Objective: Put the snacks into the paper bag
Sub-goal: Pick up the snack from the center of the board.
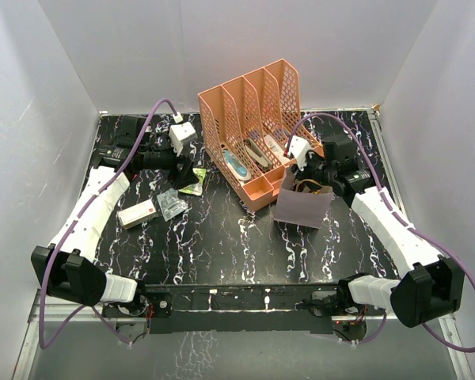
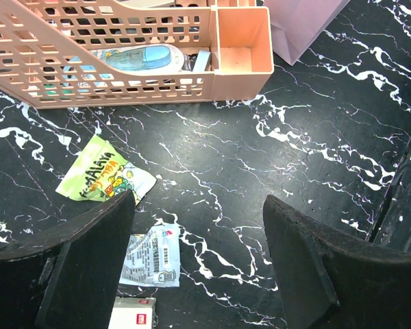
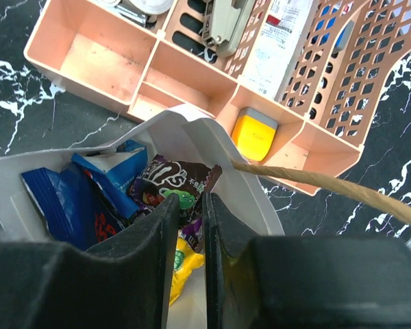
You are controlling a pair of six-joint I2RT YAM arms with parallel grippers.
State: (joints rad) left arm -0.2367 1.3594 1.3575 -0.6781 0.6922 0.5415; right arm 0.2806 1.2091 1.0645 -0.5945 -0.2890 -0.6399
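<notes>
The paper bag (image 1: 303, 210) stands right of centre, its mouth open under my right gripper (image 1: 307, 176). The right wrist view looks into the paper bag (image 3: 240, 178): a dark blue crisp bag (image 3: 58, 202), a blue-white bar (image 3: 113, 168), a purple packet (image 3: 178, 179) and a yellow packet (image 3: 185, 264) lie inside. My right gripper (image 3: 192, 197) hangs over them, only a thin slit between its fingers, with no grip showing. My left gripper (image 2: 197, 199) is open and empty above the table. Beside its left finger lie a green snack (image 2: 103, 177), a clear wrapper (image 2: 151, 255) and a white box with a small red label.
A peach mesh organiser (image 1: 253, 127) holding pens and tools stands just behind the bag and right of the loose snacks. One twisted bag handle (image 3: 329, 185) crosses the right wrist view. White walls close in the black marbled table (image 1: 222, 245).
</notes>
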